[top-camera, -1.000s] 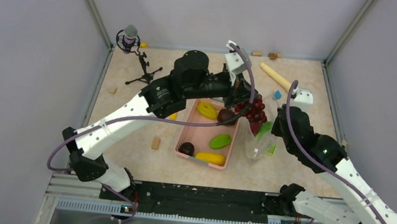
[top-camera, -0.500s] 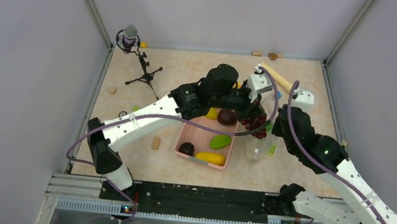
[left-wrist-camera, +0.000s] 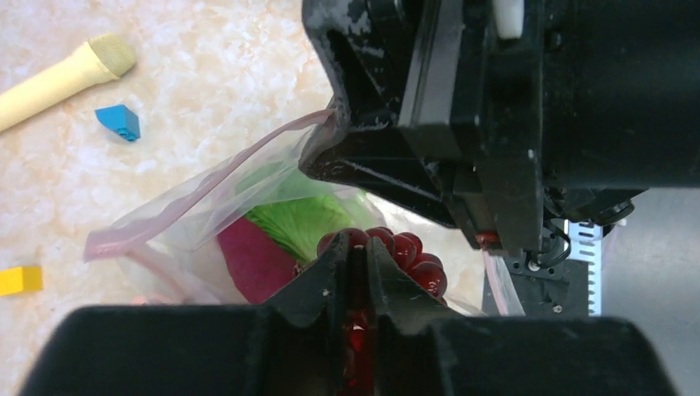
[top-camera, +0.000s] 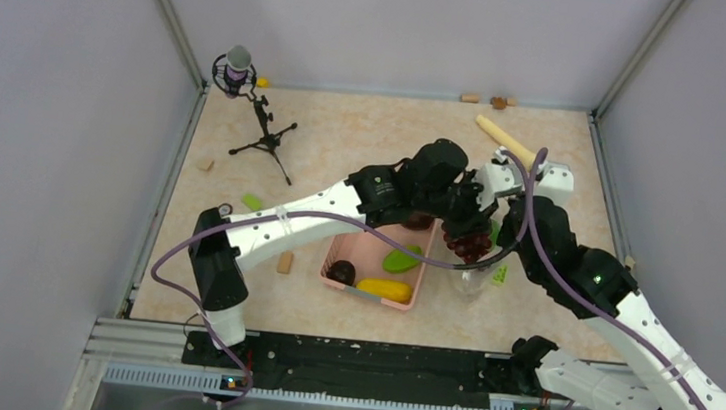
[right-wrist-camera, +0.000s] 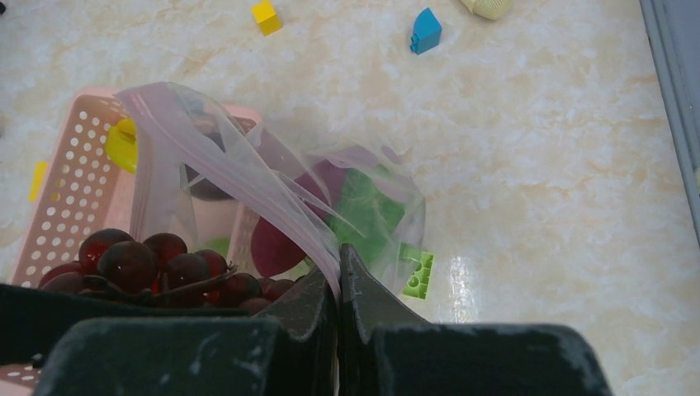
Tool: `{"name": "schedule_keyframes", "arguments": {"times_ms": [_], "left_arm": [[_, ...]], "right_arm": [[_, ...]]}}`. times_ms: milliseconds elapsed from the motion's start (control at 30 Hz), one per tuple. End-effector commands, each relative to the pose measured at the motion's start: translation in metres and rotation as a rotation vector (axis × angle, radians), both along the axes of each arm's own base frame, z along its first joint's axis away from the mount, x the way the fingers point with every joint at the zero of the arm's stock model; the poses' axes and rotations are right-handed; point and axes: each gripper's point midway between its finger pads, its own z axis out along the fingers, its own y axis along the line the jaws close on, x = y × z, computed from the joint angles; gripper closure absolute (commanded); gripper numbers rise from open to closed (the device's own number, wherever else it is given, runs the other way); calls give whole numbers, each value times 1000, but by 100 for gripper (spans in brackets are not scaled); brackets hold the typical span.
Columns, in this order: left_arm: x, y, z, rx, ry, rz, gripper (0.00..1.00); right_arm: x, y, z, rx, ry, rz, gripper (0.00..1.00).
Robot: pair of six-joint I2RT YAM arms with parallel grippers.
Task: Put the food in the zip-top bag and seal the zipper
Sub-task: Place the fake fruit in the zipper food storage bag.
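My left gripper (top-camera: 464, 237) is shut on a bunch of dark red grapes (left-wrist-camera: 417, 256) and holds it over the open mouth of the clear zip-top bag (top-camera: 474, 274). My right gripper (right-wrist-camera: 338, 256) is shut on the bag's pinkish zipper rim (right-wrist-camera: 248, 186) and holds it up. Inside the bag lie green-white lettuce (left-wrist-camera: 305, 219) and a magenta sweet potato (left-wrist-camera: 252, 260). The pink basket (top-camera: 338, 248) left of the bag holds a green pod (top-camera: 402, 260), a yellow fruit (top-camera: 384, 289) and a dark purple piece (top-camera: 341, 271).
A pale yellow microphone (top-camera: 503, 138) lies behind the bag, with a blue block (left-wrist-camera: 118, 121) and a yellow block (right-wrist-camera: 265, 16) near it. A lime green piece (right-wrist-camera: 417, 272) sits at the bag's lower corner. A microphone tripod (top-camera: 265, 135) stands far left. Small blocks (top-camera: 284, 262) lie left of the basket.
My left arm swung right and down, carrying the grapes from above the basket's far end to over the bag's mouth. The right arm and bag stayed put.
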Motion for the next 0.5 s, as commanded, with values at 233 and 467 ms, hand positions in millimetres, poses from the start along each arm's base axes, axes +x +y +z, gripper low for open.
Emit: {"name": "schedule_keyframes", "arguments": {"times_ms": [233,467], "left_arm": [[-12,-10,22,-39,-51,-37,33],[-9,0,28,-39,-71,33,15]], "right_arm": [[1,-1,6,10,-24,-3,100],[0,-4,8,14,-36,-14,100]]}}
